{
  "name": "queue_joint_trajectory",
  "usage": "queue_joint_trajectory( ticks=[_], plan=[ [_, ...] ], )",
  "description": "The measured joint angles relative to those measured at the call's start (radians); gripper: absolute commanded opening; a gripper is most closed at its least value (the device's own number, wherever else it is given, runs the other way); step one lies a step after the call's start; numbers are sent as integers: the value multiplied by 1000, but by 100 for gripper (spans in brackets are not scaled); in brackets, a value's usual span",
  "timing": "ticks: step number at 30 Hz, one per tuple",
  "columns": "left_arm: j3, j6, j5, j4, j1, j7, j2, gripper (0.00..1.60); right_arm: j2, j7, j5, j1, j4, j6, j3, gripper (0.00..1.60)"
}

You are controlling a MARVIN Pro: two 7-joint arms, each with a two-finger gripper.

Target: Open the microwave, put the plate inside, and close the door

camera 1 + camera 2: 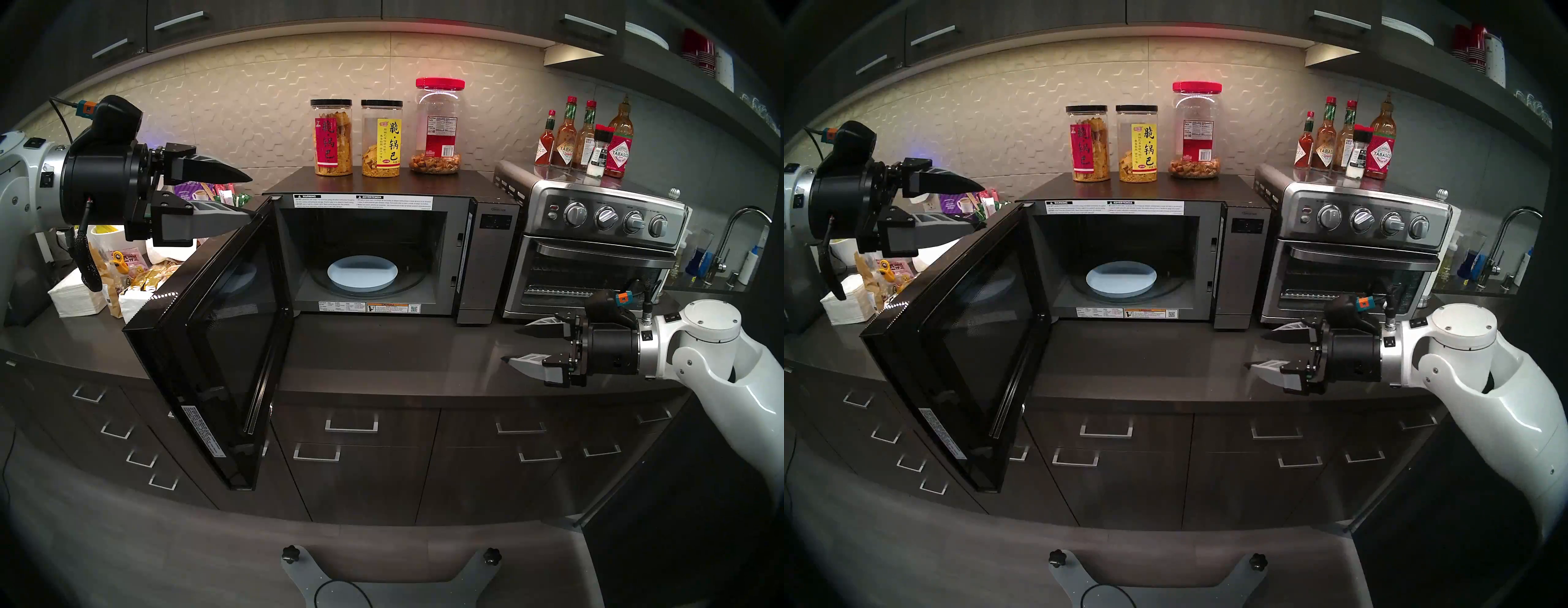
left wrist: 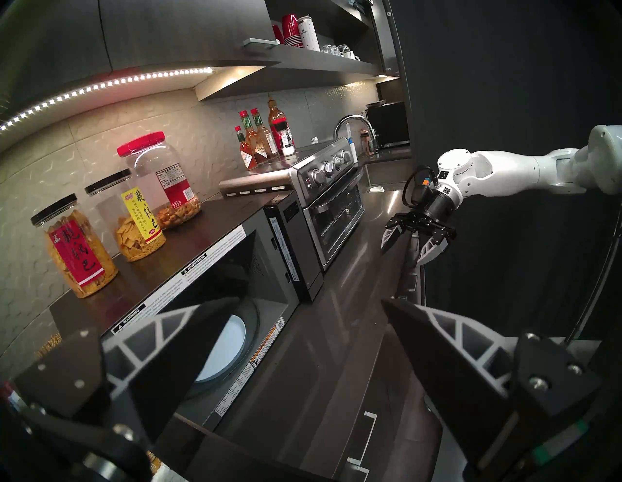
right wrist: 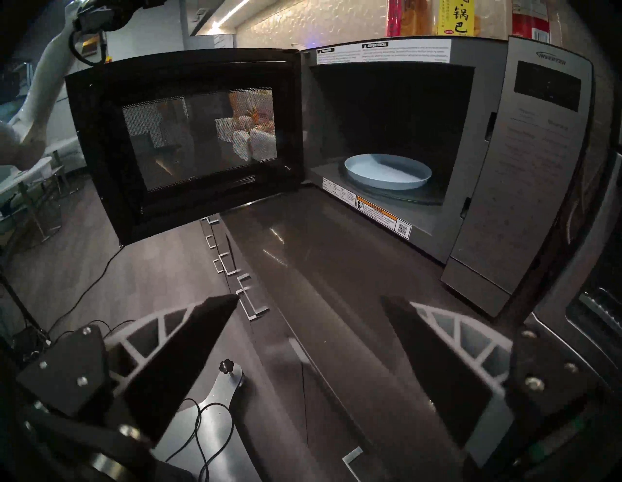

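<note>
- On my screens the microwave sits on the dark counter, with a steel toaster oven just beside it on its right.
- Three snack jars stand on the microwave's roof, and a cluster of hot-sauce bottles stands on top of the toaster oven.
- To the left of the microwave I see a jumble of snack packets and white napkins on the counter, partly hidden behind the door.
- The door is swung wide open to the left, hinged at the cavity's left edge, its free edge jutting out past the counter's front.
- The counter directly in front of the cavity is bare; from the right wrist view I get a clean line to the opening.
- The plate is inside the microwave, lying flat on the glass turntable, roughly centred. It looks pale blue-white, round and shallow with a raised rim, and empty.
- My left gripper hangs high beside the door's top edge, its lower finger looking close to that edge; I can't tell whether it touches. Its jaws are spread and hold nothing.
- My right gripper hovers over the counter in front of the toaster oven, well clear of the microwave, jaws spread and empty.
</note>
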Motion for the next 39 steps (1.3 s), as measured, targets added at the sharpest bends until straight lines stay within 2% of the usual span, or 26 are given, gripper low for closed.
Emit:
queue_joint_trajectory(
  ticks=[12,19,25,39],
  plan=[
    [1,11,-2,0,-5,8,-2,160,-91,217,-102,-50,59,-192,65,160],
    [2,14,-4,0,-7,11,-2,160,-122,279,-112,-51,89,-286,68,160],
    [3,15,-4,0,-9,12,-3,160,-136,301,-109,-48,99,-312,68,160],
    [4,16,-4,0,-11,12,-4,160,-152,318,-110,-42,97,-321,68,160]
  ],
)
